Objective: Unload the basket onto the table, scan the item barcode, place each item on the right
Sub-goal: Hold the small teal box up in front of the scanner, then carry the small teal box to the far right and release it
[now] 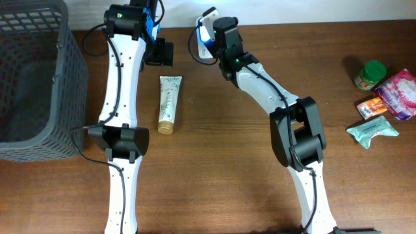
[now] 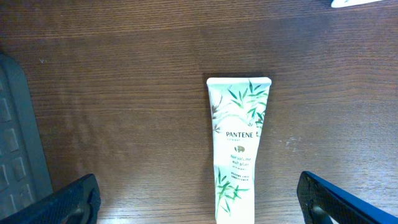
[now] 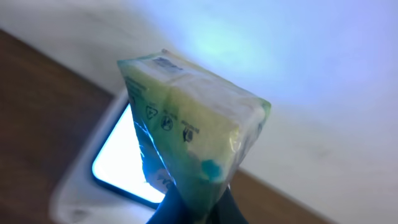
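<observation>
My right gripper [image 3: 196, 208] is shut on the narrow end of a green and yellow plastic packet [image 3: 193, 130]. The packet stands up in front of the white scanner [image 3: 81, 186], just beside its lit window [image 3: 118, 165]. In the overhead view the right gripper [image 1: 218, 36] sits against the scanner [image 1: 205, 25] at the table's far edge, and the packet is hidden by the wrist. My left gripper [image 2: 199, 205] is open wide, hovering over the far end of a white Pantene tube [image 2: 236, 143] that lies flat on the table [image 1: 169, 103]. It touches nothing.
A grey plastic basket [image 1: 39, 84] fills the left edge of the table. At the right edge lie a green-lidded jar [image 1: 370, 73], a pink packet [image 1: 400, 91], an orange packet [image 1: 372, 107] and a teal packet [image 1: 372, 130].
</observation>
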